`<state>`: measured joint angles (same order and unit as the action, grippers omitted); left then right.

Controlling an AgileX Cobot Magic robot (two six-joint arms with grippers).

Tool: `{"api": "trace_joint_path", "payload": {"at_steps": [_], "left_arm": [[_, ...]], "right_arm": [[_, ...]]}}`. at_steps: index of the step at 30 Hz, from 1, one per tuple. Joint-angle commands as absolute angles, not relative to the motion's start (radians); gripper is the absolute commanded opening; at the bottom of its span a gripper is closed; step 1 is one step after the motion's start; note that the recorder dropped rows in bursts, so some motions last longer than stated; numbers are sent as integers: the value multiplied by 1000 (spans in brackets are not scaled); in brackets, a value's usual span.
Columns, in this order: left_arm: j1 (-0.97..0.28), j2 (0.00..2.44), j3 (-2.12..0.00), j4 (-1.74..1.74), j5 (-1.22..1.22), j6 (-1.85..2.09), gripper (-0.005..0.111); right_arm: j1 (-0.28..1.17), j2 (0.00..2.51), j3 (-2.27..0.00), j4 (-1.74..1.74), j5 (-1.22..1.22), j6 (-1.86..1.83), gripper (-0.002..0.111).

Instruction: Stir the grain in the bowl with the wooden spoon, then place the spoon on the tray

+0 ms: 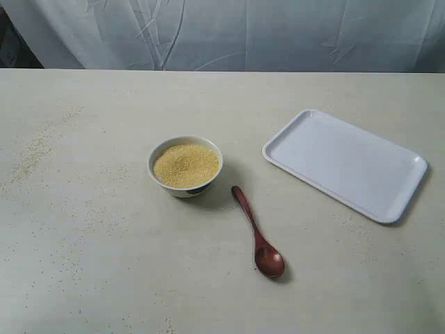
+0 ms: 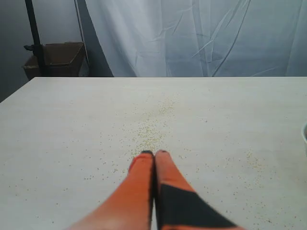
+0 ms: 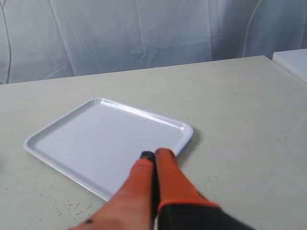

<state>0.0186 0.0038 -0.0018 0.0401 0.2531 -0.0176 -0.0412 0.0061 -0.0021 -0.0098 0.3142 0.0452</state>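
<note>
Many loose yellow granules (image 1: 33,149) speckle the left part of the table (image 1: 90,264). Right of them, near the middle, stands the bowl (image 1: 185,139), upright and filled nearly to the rim with the grain (image 1: 186,165). Just right of the bowl and nearer the front edge lies the wooden spoon (image 1: 256,233). It lies flat on the table and apart from the bowl, its handle end pointing toward the bowl and its oval head toward the front. It is in the open, with bare table all around it. Further right, well apart from the spoon, sits the tray (image 1: 344,163), set at a slant to the table edge, its surface bare. A white curtain (image 1: 243,31) hangs behind the table. In the left wrist view we find the left tool (image 2: 154,154) clenched, its orange fingers (image 2: 141,177) pressed together and gripping no object, with granule-dusted table beyond the tips. A dark pole (image 2: 33,33) and a brown box (image 2: 60,55) stand past the table's far corner. In the right wrist view we find the right tool (image 3: 154,155) likewise clenched on no object, its tips showing in front of the tray's near rim. They do not touch it.
</note>
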Motion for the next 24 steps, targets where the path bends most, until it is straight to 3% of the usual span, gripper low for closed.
{"api": "trace_joint_path", "payload": {"at_steps": [1,6,16,24], "left_arm": [[22,0,0,40,224,-22,0],[22,0,0,42,227,-22,0],[22,0,0,42,227,-22,0],[22,0,0,42,227,-22,0]], "right_arm": [[-46,0,0,-10,305,45,-1],[-46,0,0,-15,243,45,-1],[-46,0,0,-15,-345,45,-1],[-46,0,0,-12,-531,45,-1]]}}
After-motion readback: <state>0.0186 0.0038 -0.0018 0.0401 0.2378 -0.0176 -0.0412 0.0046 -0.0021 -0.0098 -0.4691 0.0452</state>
